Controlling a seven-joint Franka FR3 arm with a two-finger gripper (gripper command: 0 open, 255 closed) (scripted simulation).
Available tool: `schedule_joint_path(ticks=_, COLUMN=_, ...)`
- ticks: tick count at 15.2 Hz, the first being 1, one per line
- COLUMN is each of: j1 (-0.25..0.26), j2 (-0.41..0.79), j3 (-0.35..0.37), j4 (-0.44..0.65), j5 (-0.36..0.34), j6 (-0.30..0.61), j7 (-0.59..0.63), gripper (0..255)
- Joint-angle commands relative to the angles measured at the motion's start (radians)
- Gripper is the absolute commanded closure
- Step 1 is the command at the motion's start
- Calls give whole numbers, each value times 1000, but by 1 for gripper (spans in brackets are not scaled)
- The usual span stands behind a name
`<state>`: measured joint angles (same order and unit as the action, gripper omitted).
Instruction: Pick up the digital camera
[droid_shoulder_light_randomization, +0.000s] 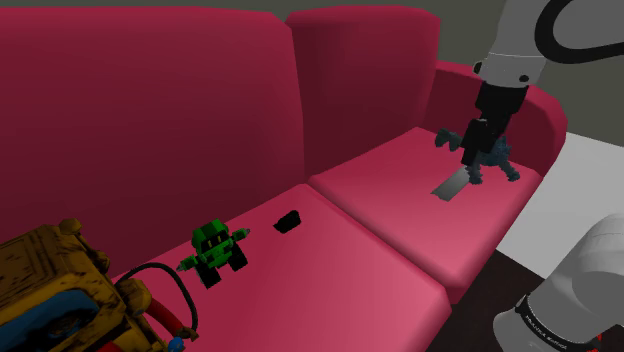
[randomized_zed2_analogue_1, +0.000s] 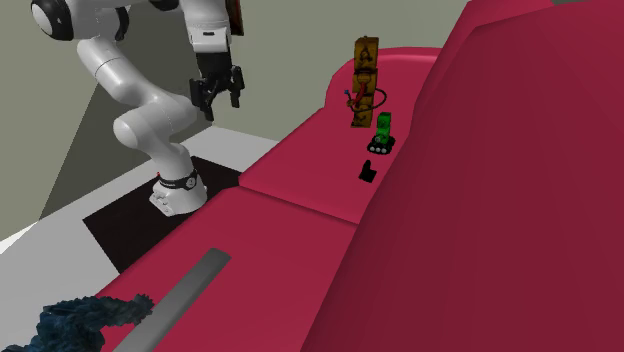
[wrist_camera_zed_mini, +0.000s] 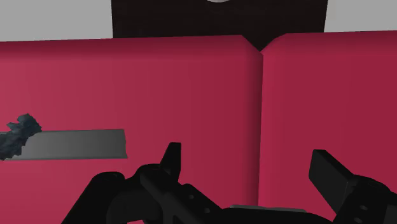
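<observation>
The digital camera (droid_shoulder_light_randomization: 288, 221) is a small black block lying on the red sofa's seat, near the seam between the two cushions. It also lies at the foot of the backrest (randomized_zed2_analogue_1: 368, 172). My black gripper (droid_shoulder_light_randomization: 472, 152) hangs above the other cushion, far to the shoulder view's right of the camera. In the second exterior view the gripper (randomized_zed2_analogue_1: 220, 99) is high above the sofa's front edge. My gripper (wrist_camera_zed_mini: 248, 160) is open with nothing between its fingers, and it faces the seat cushions and their seam.
A grey flat bar (droid_shoulder_light_randomization: 452, 184) and a dark blue tufted thing (droid_shoulder_light_randomization: 503, 162) lie to the left of my gripper in the wrist view. A green toy robot (droid_shoulder_light_randomization: 215, 250) stands past the camera. A yellow-brown box with red cables (droid_shoulder_light_randomization: 60, 295) sits at the sofa's far end.
</observation>
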<state>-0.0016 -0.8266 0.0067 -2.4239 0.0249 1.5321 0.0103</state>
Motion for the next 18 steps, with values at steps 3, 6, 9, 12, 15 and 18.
schedule_joint_path(ticks=3, j1=-3, j2=17, j3=60, j4=-9, j5=41, j6=20, j7=102, gripper=0)
schedule_joint_path(ticks=6, j1=-9, j2=60, j3=149, j4=-9, j5=99, j6=56, j7=254, gripper=0)
schedule_joint_path(ticks=9, j1=-19, j2=123, j3=237, j4=8, j5=150, j6=97, j7=404, gripper=0)
schedule_joint_path(ticks=12, j1=-34, j2=205, j3=322, j4=42, j5=187, j6=143, j7=554, gripper=0)
schedule_joint_path(ticks=15, j1=-56, j2=304, j3=403, j4=90, j5=208, j6=189, j7=705, gripper=0)
schedule_joint_path(ticks=18, j1=-83, j2=418, j3=481, j4=153, j5=208, j6=235, j7=859, gripper=0)
